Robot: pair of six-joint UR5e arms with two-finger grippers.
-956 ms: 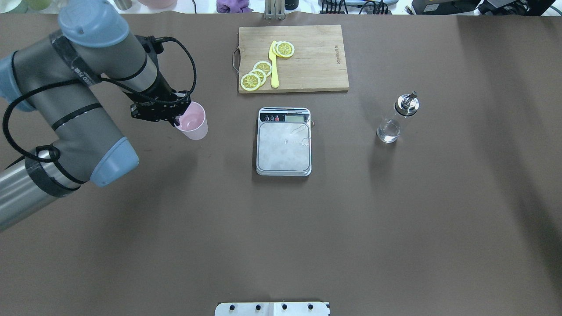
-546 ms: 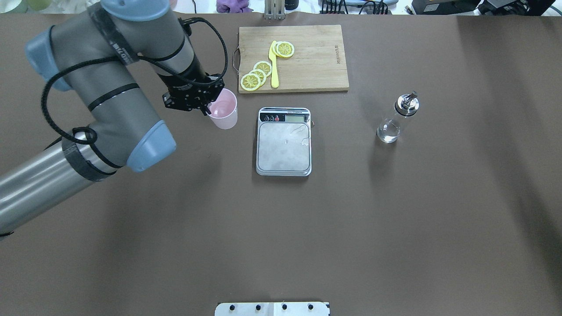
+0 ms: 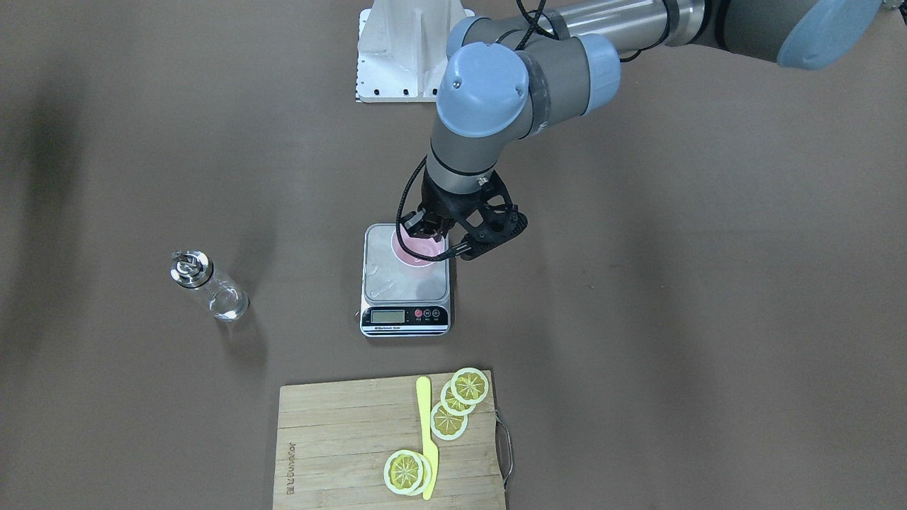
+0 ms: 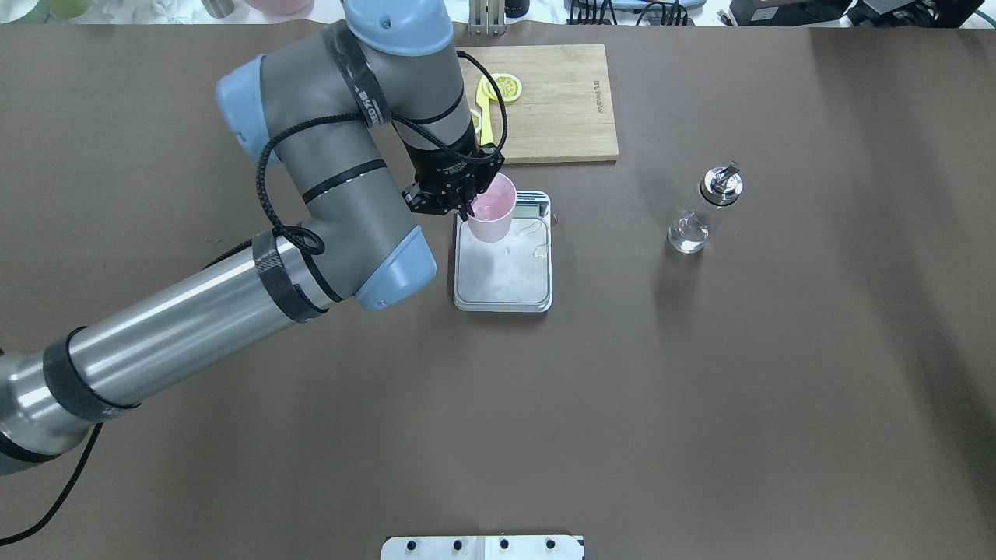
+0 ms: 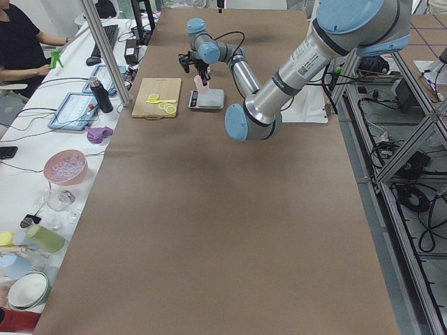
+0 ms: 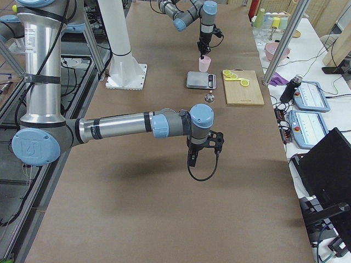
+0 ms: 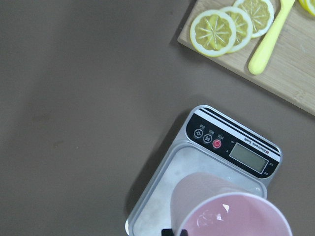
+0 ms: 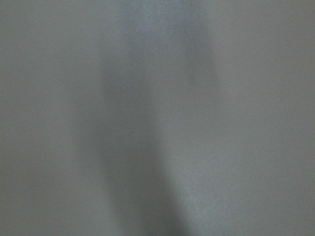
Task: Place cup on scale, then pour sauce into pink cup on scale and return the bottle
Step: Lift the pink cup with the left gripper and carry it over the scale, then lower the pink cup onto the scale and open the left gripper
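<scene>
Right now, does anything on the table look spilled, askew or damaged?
Only clear, wet-looking streaks on the steel platform of the scale, on the side toward the bottle, beside the pink cup that the left gripper holds. Droplets or glare, I cannot tell. The bottle stands upright.

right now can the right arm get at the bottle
Probably yes: the bottle stands alone on bare table, well apart from the scale where the left gripper holds the cup, and nothing lies between it and the right gripper.
</scene>
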